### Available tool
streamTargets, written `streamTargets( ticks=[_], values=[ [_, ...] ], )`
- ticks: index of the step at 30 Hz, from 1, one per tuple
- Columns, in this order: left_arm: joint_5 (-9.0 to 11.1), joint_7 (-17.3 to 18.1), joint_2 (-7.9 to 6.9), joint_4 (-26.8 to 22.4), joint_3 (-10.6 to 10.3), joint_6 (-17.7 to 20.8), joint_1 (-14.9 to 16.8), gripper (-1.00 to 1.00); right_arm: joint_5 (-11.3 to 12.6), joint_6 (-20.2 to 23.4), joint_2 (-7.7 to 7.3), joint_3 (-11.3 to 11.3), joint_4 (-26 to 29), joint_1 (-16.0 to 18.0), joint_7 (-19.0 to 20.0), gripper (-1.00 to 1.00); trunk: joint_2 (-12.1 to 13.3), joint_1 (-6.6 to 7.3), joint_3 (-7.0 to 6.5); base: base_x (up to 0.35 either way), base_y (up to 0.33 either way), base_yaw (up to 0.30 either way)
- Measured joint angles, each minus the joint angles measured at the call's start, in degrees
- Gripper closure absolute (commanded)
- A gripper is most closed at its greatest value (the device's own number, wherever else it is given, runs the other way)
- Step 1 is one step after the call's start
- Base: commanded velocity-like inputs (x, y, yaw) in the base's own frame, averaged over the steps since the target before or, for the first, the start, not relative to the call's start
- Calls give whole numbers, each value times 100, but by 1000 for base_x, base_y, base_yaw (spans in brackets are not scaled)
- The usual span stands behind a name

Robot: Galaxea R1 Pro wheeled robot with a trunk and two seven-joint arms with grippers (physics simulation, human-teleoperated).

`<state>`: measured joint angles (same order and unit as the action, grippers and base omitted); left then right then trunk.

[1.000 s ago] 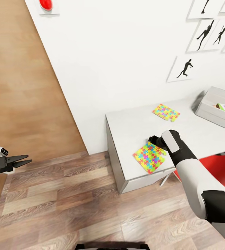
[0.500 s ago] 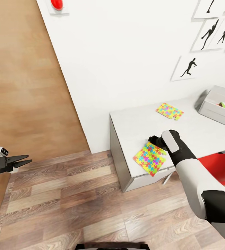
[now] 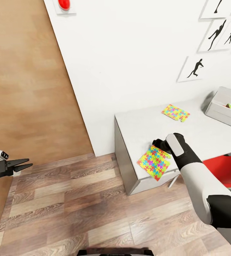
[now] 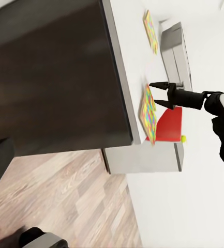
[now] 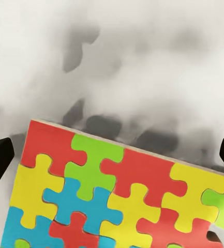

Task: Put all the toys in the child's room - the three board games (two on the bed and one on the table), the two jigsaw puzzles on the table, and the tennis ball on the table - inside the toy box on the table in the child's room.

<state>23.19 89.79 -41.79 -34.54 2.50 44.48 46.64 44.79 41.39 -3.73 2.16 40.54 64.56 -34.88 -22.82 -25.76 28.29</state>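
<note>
My right fingers (image 3: 157,144) hold the thin multicoloured jigsaw puzzle square (image 3: 153,161) at the pale grey worktop's (image 3: 136,124) front edge. Next I judge: keep hold of it, carry it to the light grey plastic toy box (image 3: 222,108).

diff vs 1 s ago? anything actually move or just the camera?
Mostly the camera: the whole head view shifted, so the table, far puzzle and toy box slid across the picture together. The near puzzle now overhangs the table's front edge more than before, with the right gripper at its corner; its jaws are hidden there. The left gripper stayed put over the floor.
</note>
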Motion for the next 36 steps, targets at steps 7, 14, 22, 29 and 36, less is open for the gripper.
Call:
streamTargets(
  ticks=[7, 14, 22, 29, 36],
  values=[
    [-1, 0, -2, -1, 0, 0, 0, -100, 0, -1, 0, -2, 0, 0, 0, -100, 0, -1, 0, -82, 55, 0],
    [-1, 0, -2, 0, 0, -1, 0, -100, 0, 0, 0, -2, 0, -1, 0, -100, 0, 0, 0, -52, 47, 0],
    [-1, 0, -2, 0, 0, 0, 0, -100, 0, 0, 0, -2, 0, -2, 0, -100, 0, 0, 0, -67, 72, 0],
    [5, 0, -2, 1, 0, -3, 0, -100, 0, 0, 1, -2, 0, -1, 0, -100, 0, 1, 0, -4, 5, 0],
    [7, 0, 0, 0, 1, 0, 0, -100, 0, 0, 1, -2, 0, -2, 0, -100, 0, 1, 0, 0, 104, 0]
  ],
)
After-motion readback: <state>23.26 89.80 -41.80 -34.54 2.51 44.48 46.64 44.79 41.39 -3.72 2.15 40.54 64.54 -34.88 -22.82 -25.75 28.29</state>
